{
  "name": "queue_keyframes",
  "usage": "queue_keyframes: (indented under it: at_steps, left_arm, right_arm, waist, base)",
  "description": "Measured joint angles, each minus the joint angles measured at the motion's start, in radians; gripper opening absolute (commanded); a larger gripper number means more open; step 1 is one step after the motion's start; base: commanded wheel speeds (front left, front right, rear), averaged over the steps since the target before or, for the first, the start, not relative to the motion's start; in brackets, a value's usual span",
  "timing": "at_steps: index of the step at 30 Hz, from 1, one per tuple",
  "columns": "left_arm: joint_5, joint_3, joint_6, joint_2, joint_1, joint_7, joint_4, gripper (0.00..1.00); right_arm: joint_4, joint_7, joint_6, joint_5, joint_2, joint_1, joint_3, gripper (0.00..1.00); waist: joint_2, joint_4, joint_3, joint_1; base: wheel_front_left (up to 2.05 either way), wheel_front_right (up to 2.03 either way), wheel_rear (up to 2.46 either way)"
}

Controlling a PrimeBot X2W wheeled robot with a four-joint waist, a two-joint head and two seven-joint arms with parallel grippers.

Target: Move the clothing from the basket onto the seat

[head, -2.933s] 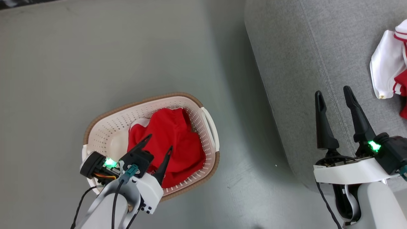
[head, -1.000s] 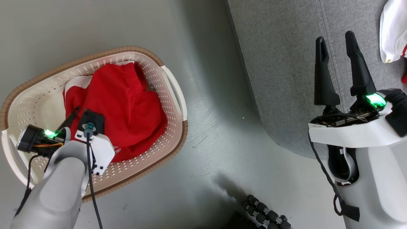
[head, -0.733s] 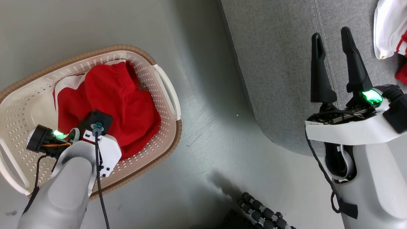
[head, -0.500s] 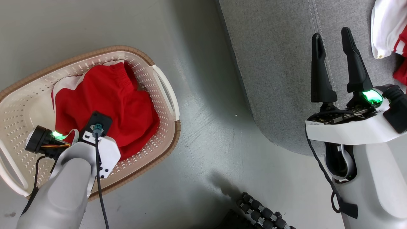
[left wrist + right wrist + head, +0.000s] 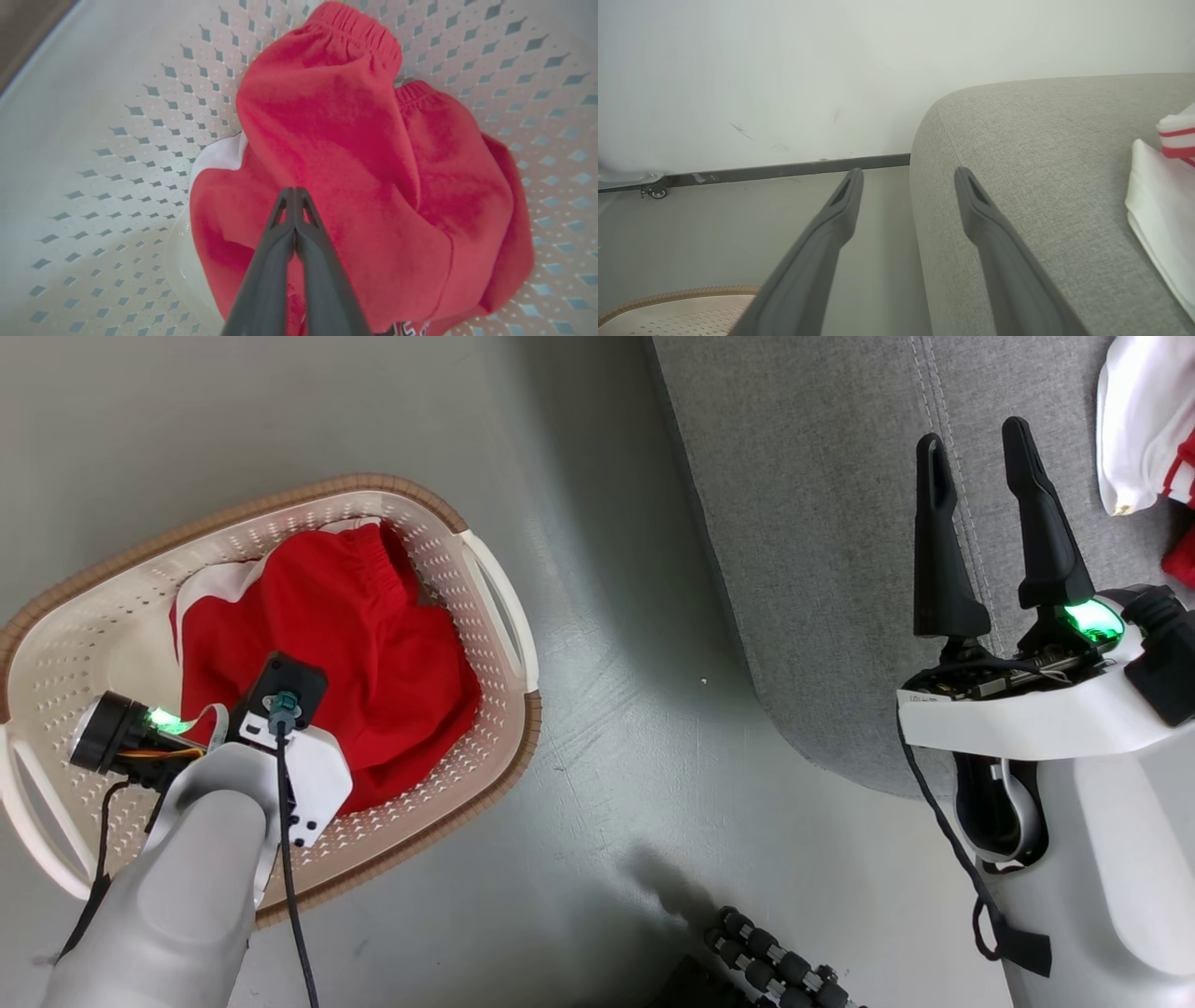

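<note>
**Item 1: red garment** (image 5: 373, 653). Soft clothing with a white panel at one side. It lies bunched in the basket (image 5: 75, 644), toward the end whose white handle faces the seat (image 5: 822, 523). The basket stands on the floor (image 5: 607, 728), apart from the seat's rounded edge.

**Item 2: second garment** (image 5: 1134, 429). White with red stripes. It is already on the seat, well in from that edge.

**Item 3: left tool** (image 5: 294, 198). Narrow, jaws pressed together, with nothing between the tips above the red garment. The left arm reaches down over the basket's near rim. Its wrist is bent so the fingers point steeply into the middle of the bundle.

**Item 4: right tool** (image 5: 976, 439). Wide and holding nothing. It is held above the seat near its rounded edge, with the forearm low at the robot's right.

**Step in hand (judged):** taking hold of the last garment in the basket.

**Handling notes:**
- The shut fingers hold no cloth. Once the garment is gripped, raise it straight up and slowly until the trailing hem clears the brown rim.
- An early sideways sweep could drag cloth on the perforated wall or tip the light basket.
- Carry the garment high across the floor gap so nothing trails.
- Lower it onto bare seat beside the second garment before parting the jaws.
- If the fold slips, take a deeper bite on a thicker bunch, such as the elastic band at the basket's far wall.
</note>
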Motion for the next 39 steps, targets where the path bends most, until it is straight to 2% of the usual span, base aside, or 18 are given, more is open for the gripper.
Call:
queue_keyframes:
  at_steps: [5,16,20,24,27,28,39]
  left_arm:
    - [0.0,0.0,0.002,-0.009,0.0,-0.025,-0.004,0.0]
    - [-0.003,0.009,0.036,-0.015,0.0,-0.127,-0.058,0.01]
    - [-0.014,0.022,0.054,-0.023,0.0,-0.15,-0.089,0.39]
    - [-0.022,0.031,0.065,-0.038,0.0,-0.159,-0.122,0.49]
    - [-0.04,0.044,0.071,-0.041,0.001,-0.167,-0.151,0.98]
    - [-0.045,0.048,0.072,-0.042,0.001,-0.167,-0.163,1.0]
    - [-0.103,0.114,0.115,-0.064,0.006,-0.176,-0.298,1.0]
  right_arm:
    - [0.006,0.0,0.0,0.0,0.0,0.0,-0.008,1.0]
    - [0.012,0.0,0.0,-0.003,0.0,-0.001,-0.024,1.0]
    - [0.013,0.0,0.0,-0.015,0.0,-0.001,-0.028,1.0]
    - [0.014,0.0,0.0,-0.032,0.0,-0.001,-0.037,1.0]
    - [0.015,0.0,0.0,-0.052,0.0,-0.002,-0.046,1.0]
    - [0.015,0.0,0.0,-0.056,0.0,-0.002,-0.049,1.0]
    - [0.016,0.0,0.0,-0.124,-0.001,-0.019,-0.065,1.0]
  waist:
    - [0.0,0.011,-0.009,0.0]
    - [0.0,0.04,-0.04,0.0]
    - [0.0,0.053,-0.054,0.0]
    - [0.0,0.067,-0.069,0.0]
    - [0.0,0.078,-0.081,0.0]
    - [0.0,0.082,-0.085,0.0]
    - [0.0,0.125,-0.138,-0.0001]
  base:
    - [0.0,0.0,0.0]
    - [0.0,0.0,0.0]
    - [0.0,0.0,0.0]
    - [0.0,0.0,0.0]
    - [0.0,0.0,0.0]
    - [0.0,0.0,0.0]
    - [0.0,0.0,0.0]
